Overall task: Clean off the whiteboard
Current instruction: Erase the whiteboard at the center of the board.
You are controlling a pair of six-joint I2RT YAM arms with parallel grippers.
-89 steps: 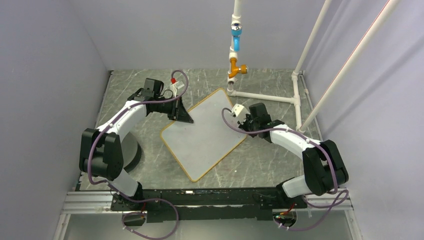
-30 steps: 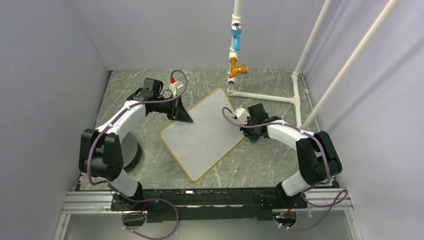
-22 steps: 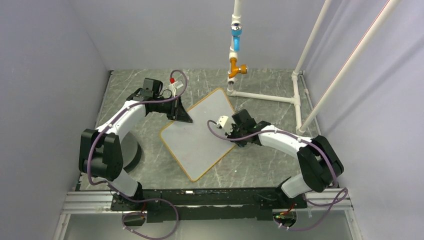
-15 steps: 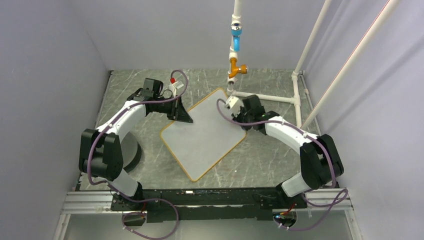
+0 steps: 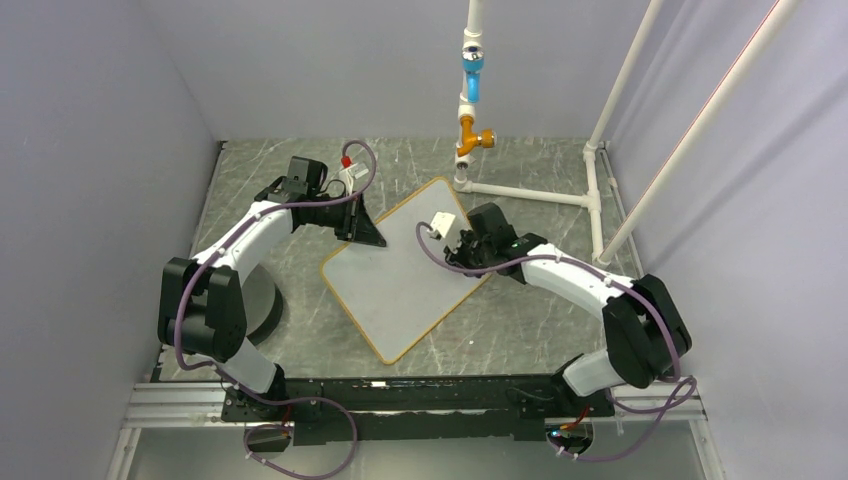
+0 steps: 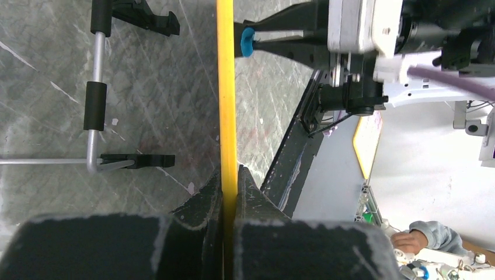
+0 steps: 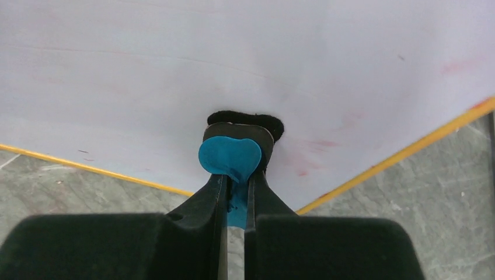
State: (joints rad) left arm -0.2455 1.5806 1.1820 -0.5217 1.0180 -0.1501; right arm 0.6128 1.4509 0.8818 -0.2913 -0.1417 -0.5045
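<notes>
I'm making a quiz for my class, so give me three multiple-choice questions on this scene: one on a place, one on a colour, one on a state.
1. Where is the eraser?
A. on the board
B. in a box
C. on a shelf

2. What colour is the board's frame?
A. green
B. yellow
C. black

3. What is the left hand doing?
A. hanging open
B. clamping the board's edge
C. holding a marker

Answers:
1 A: the right hand presses it to the white surface.
2 B: a yellow rim rings the board.
3 B: it is shut on the yellow edge.
</notes>
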